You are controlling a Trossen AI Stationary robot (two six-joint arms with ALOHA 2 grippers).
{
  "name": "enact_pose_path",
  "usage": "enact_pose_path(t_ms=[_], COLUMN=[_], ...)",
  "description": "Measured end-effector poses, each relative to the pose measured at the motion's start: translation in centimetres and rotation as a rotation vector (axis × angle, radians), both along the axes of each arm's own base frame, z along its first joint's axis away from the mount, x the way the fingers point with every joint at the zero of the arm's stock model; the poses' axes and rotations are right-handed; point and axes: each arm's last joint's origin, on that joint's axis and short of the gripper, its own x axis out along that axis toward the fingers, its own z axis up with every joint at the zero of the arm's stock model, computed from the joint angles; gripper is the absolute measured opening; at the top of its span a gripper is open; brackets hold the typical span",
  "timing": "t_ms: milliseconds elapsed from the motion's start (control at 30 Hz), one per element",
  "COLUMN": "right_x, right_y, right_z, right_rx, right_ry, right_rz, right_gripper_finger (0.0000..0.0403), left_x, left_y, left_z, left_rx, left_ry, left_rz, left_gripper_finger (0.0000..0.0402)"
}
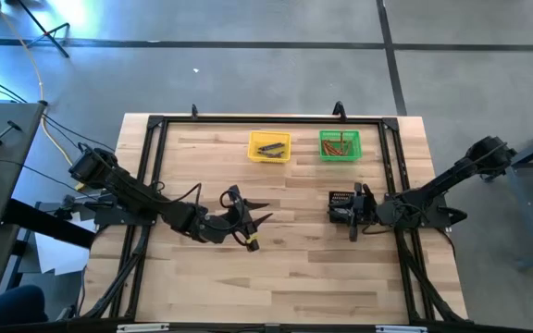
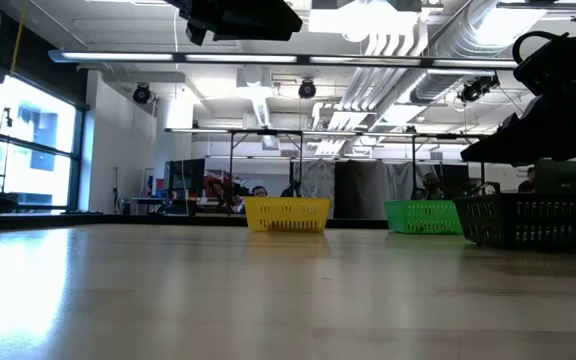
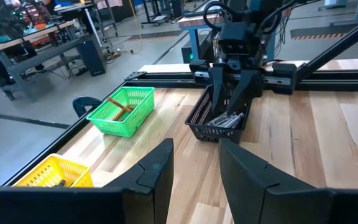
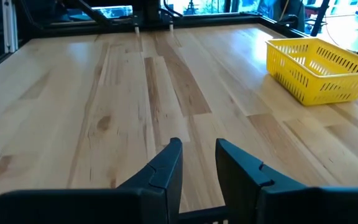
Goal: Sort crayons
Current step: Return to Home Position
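Since the thin wax crayons all lie in containers, orange-brown sticks (image 1: 340,141) in the green square mesh bin (image 1: 358,157), grey-blue ones (image 1: 269,146) in the yellow square mesh bin (image 1: 253,157), pale silvery ones (image 3: 229,118) in the black ribbed tray (image 3: 199,121), sorting looks finished, with only the retreat left. The right end effector (image 4: 199,149), fingers slightly apart and empty, hangs at the tray; the left end effector (image 3: 196,149), parted and empty, faces the bins across the pale wooden surface (image 1: 294,277). No writing is legible

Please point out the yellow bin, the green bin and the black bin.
yellow bin (image 2: 286,214), low view, front wall.
green bin (image 2: 420,217), low view, front wall.
black bin (image 2: 538,221), low view, front wall.
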Motion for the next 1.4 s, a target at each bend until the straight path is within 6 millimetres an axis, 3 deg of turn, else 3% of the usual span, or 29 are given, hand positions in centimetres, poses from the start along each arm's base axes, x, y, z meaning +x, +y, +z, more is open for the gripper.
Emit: enact_pose_path(t_ms=[367,733,1400], right_x=[0.0,-0.7,-2.1], right_y=[-0.2,-2.7,-3.5], right_z=[-0.1,-2.3,2.9], right_rx=[-0.001,-0.07,0.094], right_ry=[0.014,0.298,-0.165], right_rz=[-0.006,-0.096,-0.108], right_gripper_finger=[0.0089,0.0089,0.0089], left_x=[0.0,-0.3,-0.3], left_y=[0.0,-0.3,-0.3], left_z=[0.0,-0.5,-0.5], left_rx=[0.011,-0.041,-0.027], left_ry=[0.005,0.031,0.028], left_rz=[-0.003,-0.005,-0.005], left_gripper_finger=[0.0117,0.0117,0.0117])
